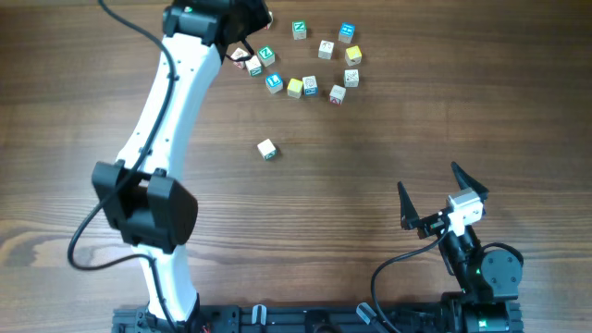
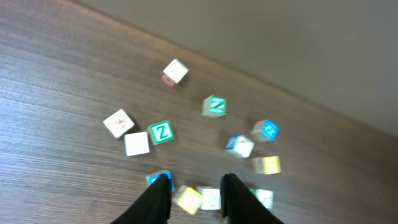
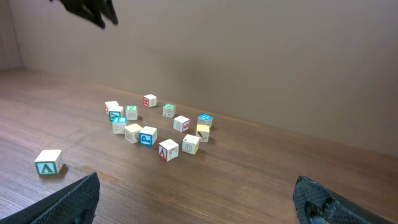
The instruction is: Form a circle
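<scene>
1. Toward the far middle of the bench (image 1: 416, 139): a loose circle (image 1: 326, 48) of small letter cubes, with 1 stray cube (image 1: 266, 149) well apart on the near side.
2. Above the circle's left edge: left end effector (image 2: 196, 178), fingers a narrow gap apart, gripping nothing visible.
3. Near the bench's right front: right end effector (image 1: 426, 178), spread wide, empty, well apart from the circle.
4. Probably light, stiff and smooth-faced; best pinched 1 cube at a time across 2 opposite flat faces.

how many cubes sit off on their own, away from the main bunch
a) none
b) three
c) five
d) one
d: in the overhead view one lone cube sits by itself on the table, well apart from the cluster of cubes further up.
</scene>
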